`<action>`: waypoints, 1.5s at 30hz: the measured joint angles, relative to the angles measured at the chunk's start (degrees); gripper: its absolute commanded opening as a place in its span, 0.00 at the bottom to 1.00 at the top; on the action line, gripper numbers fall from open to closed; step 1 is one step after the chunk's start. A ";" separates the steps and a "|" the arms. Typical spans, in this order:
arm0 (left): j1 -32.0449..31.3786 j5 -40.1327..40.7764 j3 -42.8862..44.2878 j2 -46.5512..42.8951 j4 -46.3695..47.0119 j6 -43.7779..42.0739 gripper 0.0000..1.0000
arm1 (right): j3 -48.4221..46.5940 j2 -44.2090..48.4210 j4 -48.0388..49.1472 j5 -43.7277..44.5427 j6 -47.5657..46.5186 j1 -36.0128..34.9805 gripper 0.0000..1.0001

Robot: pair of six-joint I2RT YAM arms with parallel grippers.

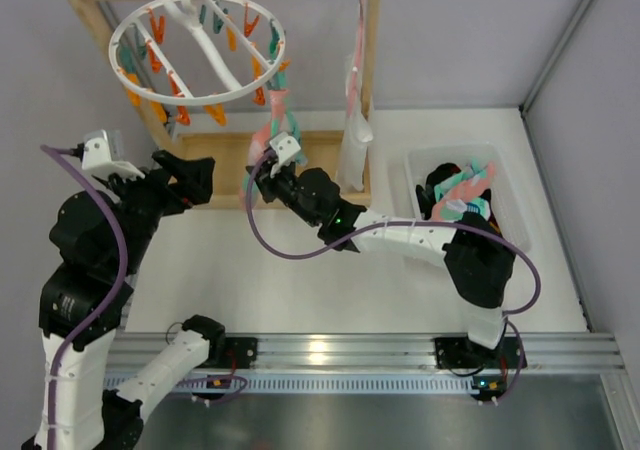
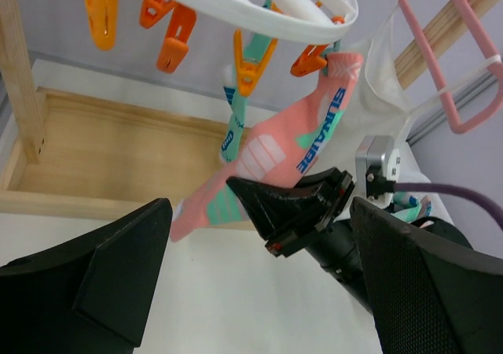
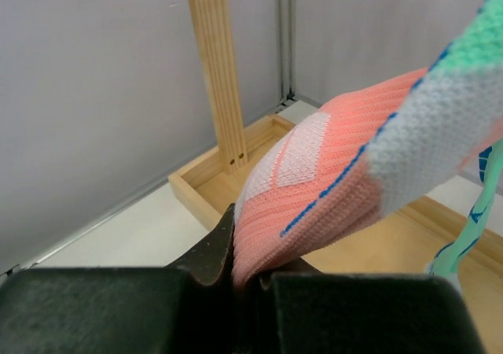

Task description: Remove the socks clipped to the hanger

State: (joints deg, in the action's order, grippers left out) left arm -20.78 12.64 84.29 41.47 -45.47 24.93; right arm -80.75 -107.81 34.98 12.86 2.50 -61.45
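Note:
The white oval hanger (image 1: 195, 45) with orange and teal clips hangs from the rack's top rod; it also shows in the left wrist view (image 2: 236, 12). A pink sock (image 1: 270, 130) hangs from a clip on its right side. My right gripper (image 1: 265, 175) is shut on the sock's lower end, seen close up (image 3: 247, 279) pinching the pink sock (image 3: 330, 181). A mint-green sock (image 2: 232, 130) hangs just behind the pink sock (image 2: 314, 134). My left gripper (image 1: 205, 180) is open and empty, left of the sock (image 2: 259, 291).
The wooden rack frame (image 1: 368, 70) has a base tray (image 1: 225, 155) below the hanger. A long pale cloth (image 1: 352, 120) hangs on a pink hanger (image 2: 464, 94) at the rack's right post. A clear bin (image 1: 515, 220) at right holds several socks (image 1: 460, 190).

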 measured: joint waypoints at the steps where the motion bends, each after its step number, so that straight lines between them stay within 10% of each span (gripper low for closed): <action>1: 0.00 -0.04 1.20 1.09 -0.17 -0.07 0.98 | 0.31 0.52 -0.57 0.02 0.33 -0.22 0.00; 45: -0.33 -7.37 16.41 27.63 1.90 -1.33 0.98 | 9.14 6.95 -2.34 -0.52 1.36 -6.71 0.00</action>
State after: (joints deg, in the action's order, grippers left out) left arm -21.10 5.28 100.71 69.10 -43.57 23.59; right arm -71.61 -100.86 32.64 12.34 3.86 -68.16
